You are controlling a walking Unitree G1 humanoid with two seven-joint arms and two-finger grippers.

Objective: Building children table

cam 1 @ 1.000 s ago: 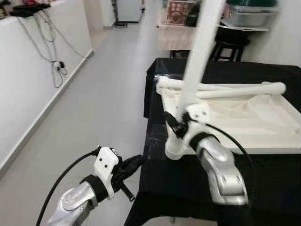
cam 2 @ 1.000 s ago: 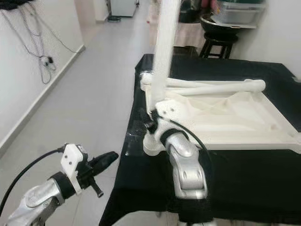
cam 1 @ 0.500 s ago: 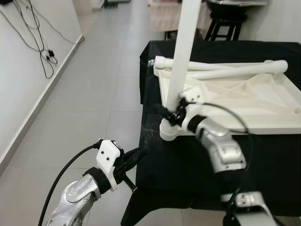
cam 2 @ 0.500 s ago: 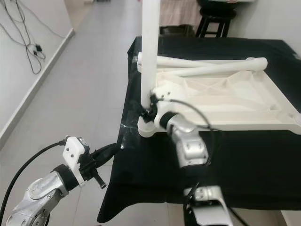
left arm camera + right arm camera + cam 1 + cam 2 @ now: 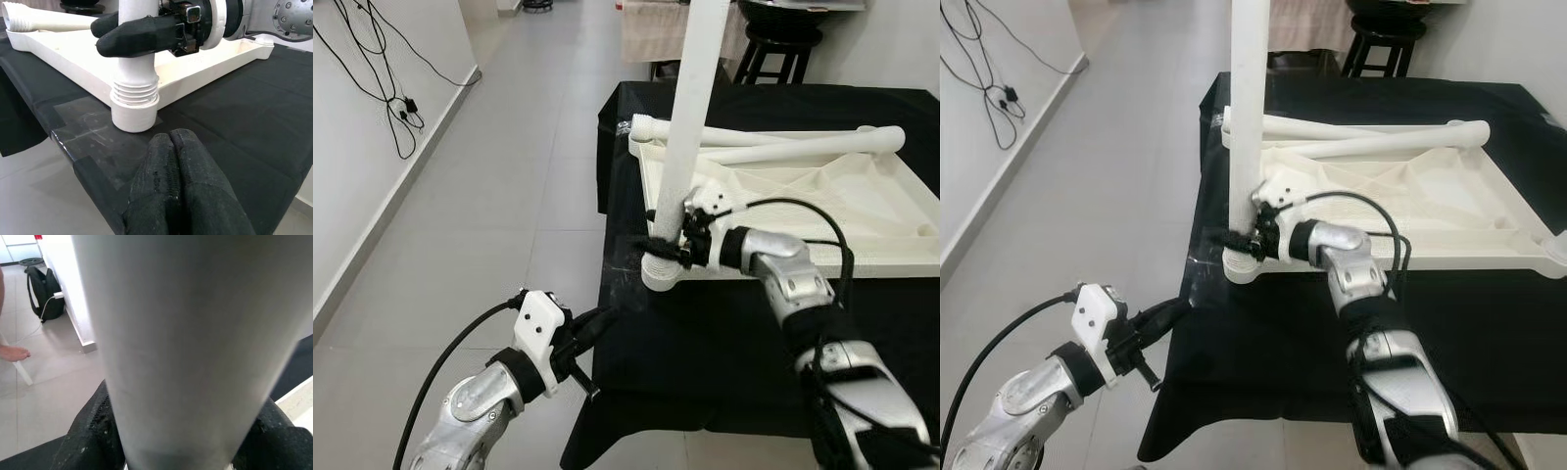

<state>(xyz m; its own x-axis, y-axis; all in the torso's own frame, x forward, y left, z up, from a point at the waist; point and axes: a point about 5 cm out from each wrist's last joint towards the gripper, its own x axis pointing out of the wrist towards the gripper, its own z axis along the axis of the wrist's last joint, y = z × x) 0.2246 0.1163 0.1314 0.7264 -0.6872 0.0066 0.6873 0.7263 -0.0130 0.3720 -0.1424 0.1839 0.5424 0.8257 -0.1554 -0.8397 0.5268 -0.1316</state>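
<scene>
At the near left corner of the upturned white tabletop [image 5: 822, 211], the right gripper [image 5: 674, 245] was clamped around the upright white leg [image 5: 687, 117], just above its threaded base. Its fingers [image 5: 134, 35] wrapped the leg from both sides, and the leg's foot sat in the corner socket [image 5: 133, 113] at the edge of the black cloth [image 5: 1449, 333]. Half a second earlier the forearm came at the leg from below; by now the wrist had swung round to lie level beside the tabletop, which read as a turn of the leg, likely screwing it home. A second earlier the leg leaned; now it stood nearly straight. Two spare legs [image 5: 1371, 137] lay across the far rim. The left gripper [image 5: 1160, 318] hung at the table's left edge as before, fingers pressed together.
</scene>
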